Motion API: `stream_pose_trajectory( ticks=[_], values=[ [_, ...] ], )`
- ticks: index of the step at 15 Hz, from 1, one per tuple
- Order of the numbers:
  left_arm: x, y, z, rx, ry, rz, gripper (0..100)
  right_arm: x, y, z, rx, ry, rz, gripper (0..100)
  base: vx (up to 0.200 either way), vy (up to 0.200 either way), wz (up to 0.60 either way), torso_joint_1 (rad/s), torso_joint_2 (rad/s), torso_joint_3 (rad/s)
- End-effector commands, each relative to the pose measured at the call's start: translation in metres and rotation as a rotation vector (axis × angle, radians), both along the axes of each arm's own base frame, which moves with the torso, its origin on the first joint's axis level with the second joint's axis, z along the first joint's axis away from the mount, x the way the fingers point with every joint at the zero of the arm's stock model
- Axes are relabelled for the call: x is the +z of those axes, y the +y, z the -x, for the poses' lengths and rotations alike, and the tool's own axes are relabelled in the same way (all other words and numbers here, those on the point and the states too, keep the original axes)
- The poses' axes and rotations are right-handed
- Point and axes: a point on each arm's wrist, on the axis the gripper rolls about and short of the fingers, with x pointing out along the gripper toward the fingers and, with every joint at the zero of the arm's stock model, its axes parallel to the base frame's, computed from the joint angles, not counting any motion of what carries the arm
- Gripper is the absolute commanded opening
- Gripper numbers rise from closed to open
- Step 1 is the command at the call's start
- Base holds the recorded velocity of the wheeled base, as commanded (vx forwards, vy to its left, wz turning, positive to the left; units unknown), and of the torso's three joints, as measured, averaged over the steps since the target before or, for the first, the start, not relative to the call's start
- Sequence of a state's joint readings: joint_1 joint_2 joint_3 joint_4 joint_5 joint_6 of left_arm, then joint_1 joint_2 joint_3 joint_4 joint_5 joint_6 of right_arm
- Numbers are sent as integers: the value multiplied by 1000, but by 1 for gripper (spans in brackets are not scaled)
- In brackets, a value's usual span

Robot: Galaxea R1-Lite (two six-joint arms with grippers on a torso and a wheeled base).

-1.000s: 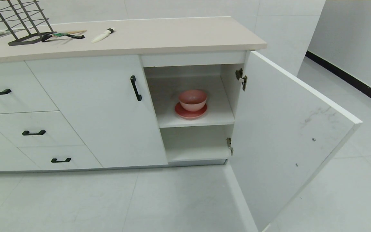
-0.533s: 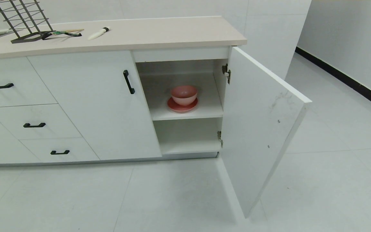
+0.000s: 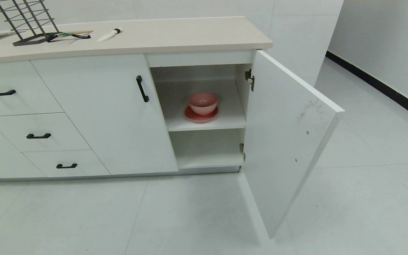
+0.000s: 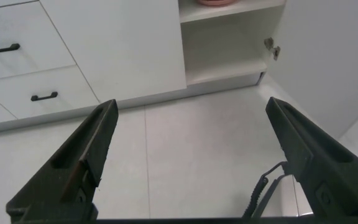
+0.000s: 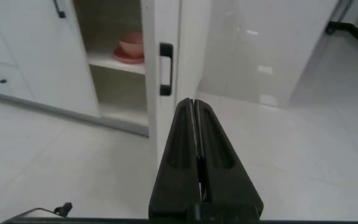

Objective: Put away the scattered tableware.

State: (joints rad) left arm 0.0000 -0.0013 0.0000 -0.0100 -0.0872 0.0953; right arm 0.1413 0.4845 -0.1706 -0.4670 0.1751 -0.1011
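A pink plastic bowl [image 3: 203, 103] sits upright on a round, darker pink plate [image 3: 201, 117], and the pair stands on the upper shelf [image 3: 225, 122] of a white floor cabinet, roughly in the middle of that shelf. The cabinet's white right-hand door [image 3: 285, 134] is swung wide open over the pale tiled floor [image 3: 190, 219]. In the right wrist view the door's edge and its black bar handle [image 5: 165, 68] show, with the bowl and plate beyond it on the shelf. The left-hand door [image 3: 105, 113] is closed, and beside it are three white drawers with black handles [image 3: 37, 135]. On the beige countertop [image 3: 175, 33], well apart from the bowl, stands a black wire rack [image 3: 23, 21]. A green-and-black utensil with a wooden handle [image 3: 67, 35] lies just beside the rack, and a white utensil with a dark band [image 3: 109, 35] lies near that. The left gripper [image 4: 191, 106] hangs above the floor in front of the cabinet, its two black fingers [image 4: 92, 149] spread wide and holding nothing. The right gripper [image 5: 194, 106] is near the open door's edge with its fingers pressed flat together, nothing between them.
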Motion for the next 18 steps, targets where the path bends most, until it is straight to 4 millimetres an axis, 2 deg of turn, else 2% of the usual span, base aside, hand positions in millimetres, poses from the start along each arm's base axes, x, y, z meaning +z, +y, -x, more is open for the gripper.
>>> stream_pose_trajectory(
  ticks=[1, 3, 5, 6, 9, 12, 16, 18],
  values=[
    [0, 0, 0, 1, 1, 2, 100, 2, 15, -67, 85, 135, 53, 0, 200, 0, 0, 7, -2, 2],
    [0, 0, 0, 1, 1, 2, 100, -3, 21, -104, 97, 128, 53, 0, 0, 0, 0, 0, 0, 0],
    [0, 0, 0, 1, 1, 2, 100, -5, 21, -119, 102, 155, 60, 0, 0, 0, 0, 0, 0, 0],
    [0, 0, 0, 1, 1, 2, 100, 2, 23, -133, 100, 145, 59, 0, 0, 0, 0, 0, 0, 0],
    [0, 0, 0, 1, 1, 2, 100, 11, 20, -153, 69, 135, 57, 0, 0, 0, 0, 0, 0, 0],
    [0, 0, 0, 1, 1, 2, 100, 9, 20, -171, 64, 135, 66, 0, 0, 0, 0, 0, 0, 0],
    [0, 0, 0, 1, 1, 2, 100, 9, 24, -190, 151, 103, 85, 0, 0, 0, 0, 0, 0, 0],
    [0, 0, 0, 1, 1, 2, 100, 2, 20, -198, 193, 92, 127, 0, 0, 0, 0, 0, 0, 0]
  ],
)
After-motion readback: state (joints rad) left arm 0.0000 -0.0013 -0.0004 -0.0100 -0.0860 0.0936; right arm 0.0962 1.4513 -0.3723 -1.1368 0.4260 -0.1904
